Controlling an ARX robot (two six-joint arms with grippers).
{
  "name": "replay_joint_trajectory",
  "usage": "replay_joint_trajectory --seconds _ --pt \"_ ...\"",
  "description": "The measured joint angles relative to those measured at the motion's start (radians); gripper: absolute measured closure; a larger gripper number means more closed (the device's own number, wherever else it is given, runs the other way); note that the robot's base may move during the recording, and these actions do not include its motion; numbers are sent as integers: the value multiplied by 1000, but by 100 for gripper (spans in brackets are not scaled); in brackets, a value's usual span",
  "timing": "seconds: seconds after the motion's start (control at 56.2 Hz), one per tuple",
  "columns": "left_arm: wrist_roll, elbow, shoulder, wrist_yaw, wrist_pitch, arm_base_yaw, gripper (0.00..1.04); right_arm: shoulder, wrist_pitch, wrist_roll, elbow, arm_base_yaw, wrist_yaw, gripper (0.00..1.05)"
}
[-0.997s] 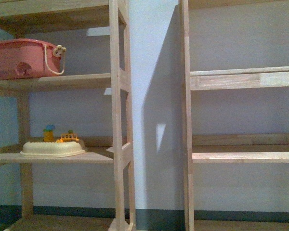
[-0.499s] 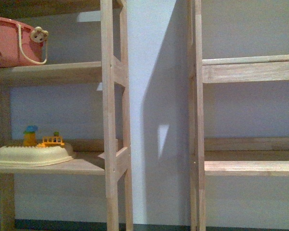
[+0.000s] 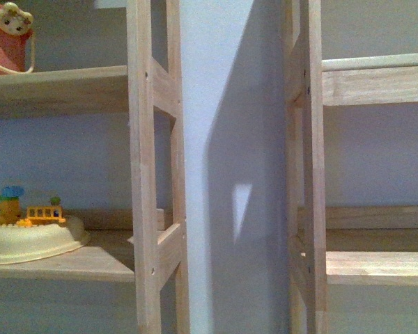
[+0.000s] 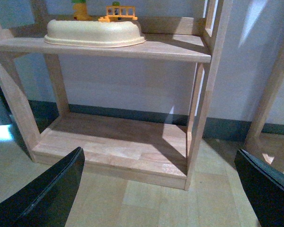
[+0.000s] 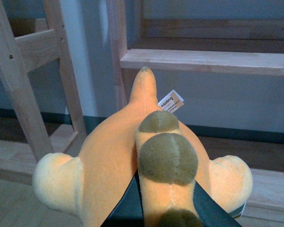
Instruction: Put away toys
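- The left gripper [image 4: 158, 155] has two black fingers [image 4: 42, 198]. They are wide and flat, with straight edges and a soft shine on top.
- The right gripper [image 5: 165, 203] has black fingers [image 5: 125, 210] too. Only two thin, dark, smooth strips of them show.

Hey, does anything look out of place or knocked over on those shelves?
Nothing stands out. The cream toy base sits flat on its shelf, and the orange plush is simply held in the right gripper.
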Motion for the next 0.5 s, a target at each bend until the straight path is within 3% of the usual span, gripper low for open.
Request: replay_joint_trajectory --seconds 0.499 --pt "0 0 0 0 0 0 6 0 0 0 0 0 1 95"
